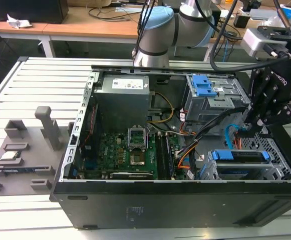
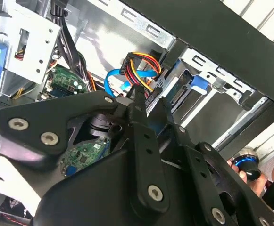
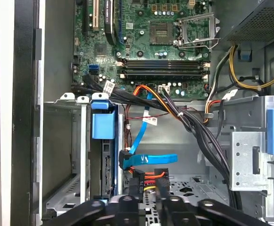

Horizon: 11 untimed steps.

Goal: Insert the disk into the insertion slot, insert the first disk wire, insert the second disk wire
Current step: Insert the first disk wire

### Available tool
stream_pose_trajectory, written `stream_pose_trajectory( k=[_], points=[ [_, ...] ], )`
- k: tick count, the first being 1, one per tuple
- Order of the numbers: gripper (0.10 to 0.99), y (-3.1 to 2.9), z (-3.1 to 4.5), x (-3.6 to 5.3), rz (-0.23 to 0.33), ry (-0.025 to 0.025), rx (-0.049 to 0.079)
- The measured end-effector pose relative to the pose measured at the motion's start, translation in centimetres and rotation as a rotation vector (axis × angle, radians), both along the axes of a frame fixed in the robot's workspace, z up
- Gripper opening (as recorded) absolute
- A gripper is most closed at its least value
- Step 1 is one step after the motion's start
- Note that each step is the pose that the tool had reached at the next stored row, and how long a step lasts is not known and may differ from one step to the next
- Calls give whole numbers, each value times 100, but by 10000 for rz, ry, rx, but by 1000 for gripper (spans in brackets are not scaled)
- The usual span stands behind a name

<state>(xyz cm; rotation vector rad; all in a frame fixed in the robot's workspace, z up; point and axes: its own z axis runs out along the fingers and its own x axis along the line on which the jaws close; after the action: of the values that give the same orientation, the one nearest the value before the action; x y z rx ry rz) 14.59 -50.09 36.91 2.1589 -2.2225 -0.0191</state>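
Note:
The disk (image 1: 235,155) sits in the insertion slot (image 1: 278,155) at the front corner of the open computer case, on the exterior view's right. Its blue carrier (image 3: 103,125) stands up along the grey cage wall (image 3: 61,155). My gripper (image 3: 148,200) reaches down beside the disk's edge, open at the black plug of the first disk wire (image 3: 146,181), whose orange and red wires (image 2: 139,63) fan out past the fingertips (image 2: 137,94). The second disk wire (image 3: 141,141) curves down from the motherboard. Its dark plug (image 3: 125,159) rests against the disk's edge just above my fingers.
A taller grey cage with blue latches (image 1: 210,95) stands behind the slot. Black cable bundles (image 3: 193,127) cross between it and the disk. The motherboard (image 1: 130,150) and power supply (image 1: 122,97) fill the case's left. Grey fixtures (image 1: 20,150) lie on the slatted table.

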Motion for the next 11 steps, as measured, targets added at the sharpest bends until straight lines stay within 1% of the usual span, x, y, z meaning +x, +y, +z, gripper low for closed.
stream_pose_trajectory(
  k=[1, 2, 3, 4, 5, 8, 11],
  points=[
    [302, 0, 1, 0, 0, 0, -7],
    [302, 0, 0, 0, 0, 0, -10],
    [302, 1, -2, 0, 0, 0, -47],
    [302, 0, -10, 0, 0, 0, -169],
    [302, 0, -32, 0, 0, 0, -216],
    [302, 0, -84, 0, 0, 1, -273],
    [302, 1, -106, 0, 1, 0, -344]
  ],
)
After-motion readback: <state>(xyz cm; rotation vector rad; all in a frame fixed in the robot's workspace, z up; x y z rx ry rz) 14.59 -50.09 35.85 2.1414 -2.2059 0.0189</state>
